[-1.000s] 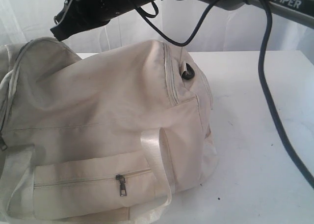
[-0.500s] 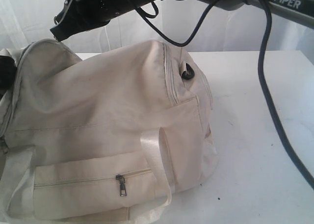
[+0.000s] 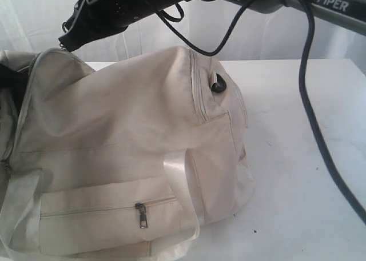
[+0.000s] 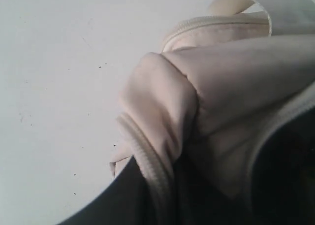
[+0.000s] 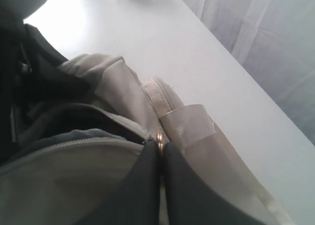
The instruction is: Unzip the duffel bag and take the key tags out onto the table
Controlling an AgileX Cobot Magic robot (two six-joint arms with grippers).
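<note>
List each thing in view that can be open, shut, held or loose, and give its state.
duffel bag: lying on the table, main zip partly open
main zip pull: pinched by the right gripper
side pocket: zipped shut
right gripper: shut on the main zip pull
left gripper: shut on a fold of the duffel bag
key tags: not in view

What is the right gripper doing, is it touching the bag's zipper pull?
Touching. The right wrist view shows the right gripper shut on the zipper pull of the duffel bag.
</note>
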